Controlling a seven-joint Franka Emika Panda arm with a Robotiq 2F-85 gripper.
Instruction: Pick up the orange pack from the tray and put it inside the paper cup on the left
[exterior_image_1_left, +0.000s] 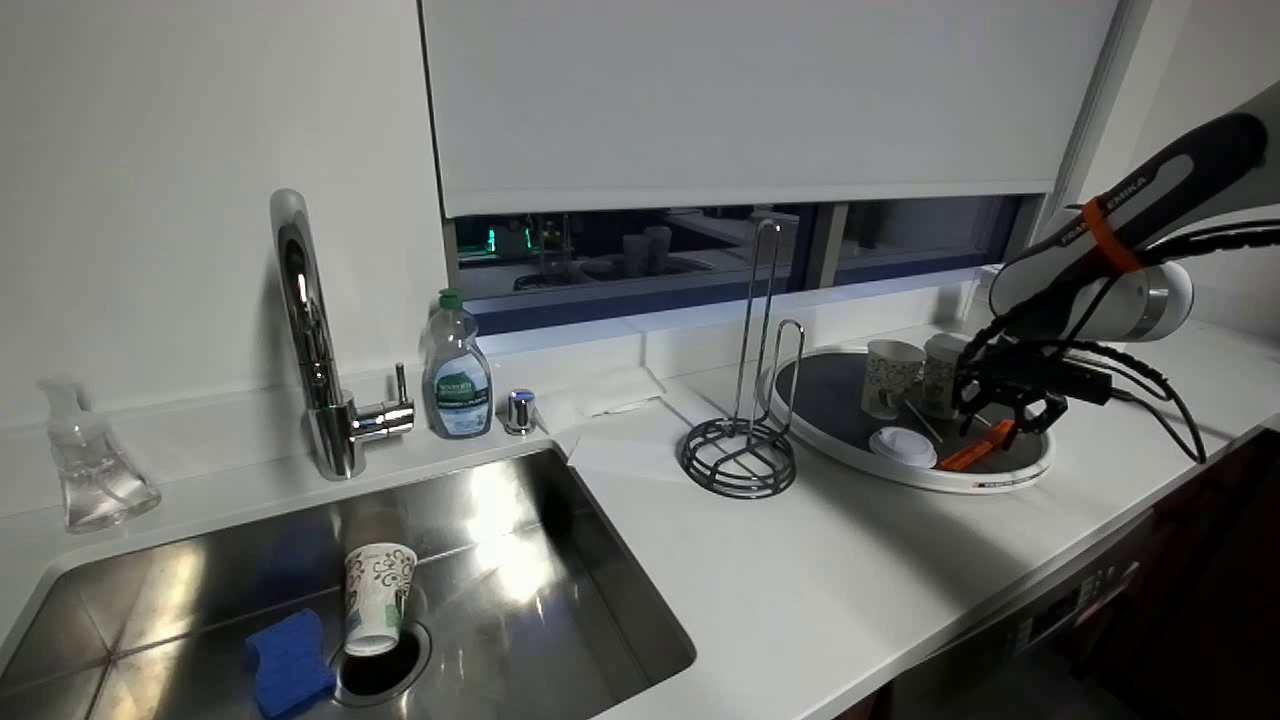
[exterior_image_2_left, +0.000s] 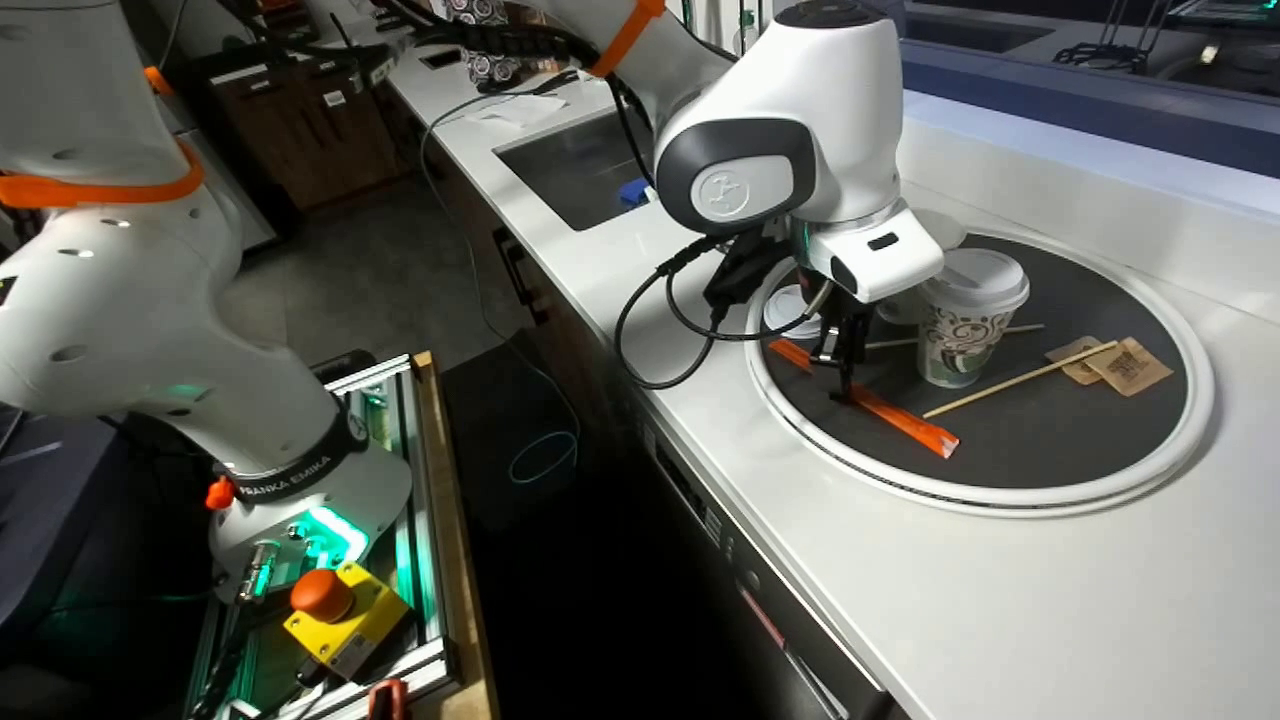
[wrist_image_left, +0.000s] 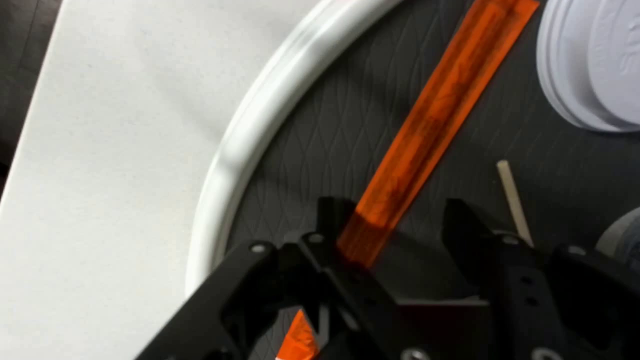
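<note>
The orange pack is a long narrow packet lying flat on the tray in both exterior views (exterior_image_1_left: 978, 446) (exterior_image_2_left: 905, 420) and the wrist view (wrist_image_left: 425, 135). The tray is round with a dark surface and white rim (exterior_image_1_left: 930, 478) (exterior_image_2_left: 1195, 430) (wrist_image_left: 240, 135). Two patterned paper cups stand upright on it: the left, open one (exterior_image_1_left: 888, 385) and a lidded one (exterior_image_1_left: 938, 385) (exterior_image_2_left: 960, 340). My gripper (exterior_image_1_left: 988, 428) (exterior_image_2_left: 838, 390) (wrist_image_left: 391, 201) is open, low over the pack. The pack passes between the fingertips, near the left finger, which hides part of it; I cannot tell if they touch.
A loose white lid (exterior_image_1_left: 902, 447) (wrist_image_left: 595, 65) lies beside the pack. Wooden sticks (exterior_image_2_left: 1020, 380) and brown packets (exterior_image_2_left: 1130, 367) lie on the tray. A wire stand (exterior_image_1_left: 740, 465) stands beside the tray. The sink (exterior_image_1_left: 520, 600) holds another cup (exterior_image_1_left: 378, 600) and a blue sponge (exterior_image_1_left: 290, 665).
</note>
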